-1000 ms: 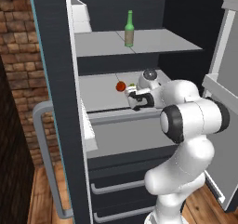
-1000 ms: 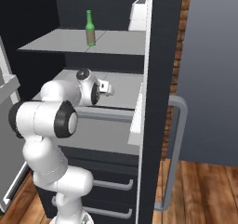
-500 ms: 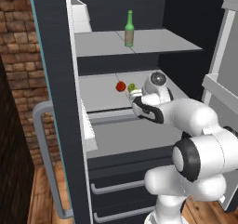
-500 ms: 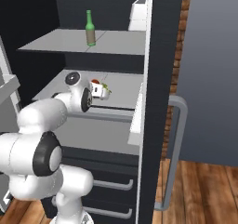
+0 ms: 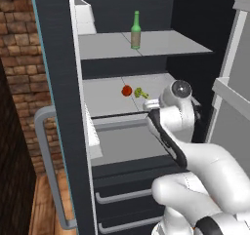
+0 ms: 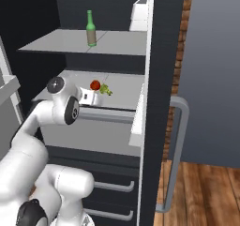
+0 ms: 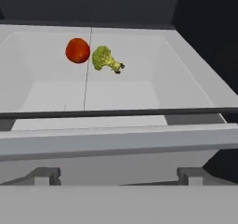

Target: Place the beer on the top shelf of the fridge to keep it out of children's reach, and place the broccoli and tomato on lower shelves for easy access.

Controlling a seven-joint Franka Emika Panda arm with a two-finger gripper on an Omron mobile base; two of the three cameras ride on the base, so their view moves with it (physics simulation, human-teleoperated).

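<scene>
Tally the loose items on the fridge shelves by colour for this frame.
Green: 2, the beer on the top shelf and the broccoli on the shelf below.
Red: 1, the tomato beside the broccoli.
Total: 3

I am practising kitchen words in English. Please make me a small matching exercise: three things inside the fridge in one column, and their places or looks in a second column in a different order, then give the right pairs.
Column one:
1. beer
2. tomato
3. broccoli

Column two:
a. lies on its side on the lower shelf, stem pointing away from the red ball
b. stands upright on the top shelf
c. round and red, on the lower shelf

Right pairs: 1-b, 2-c, 3-a.
</scene>
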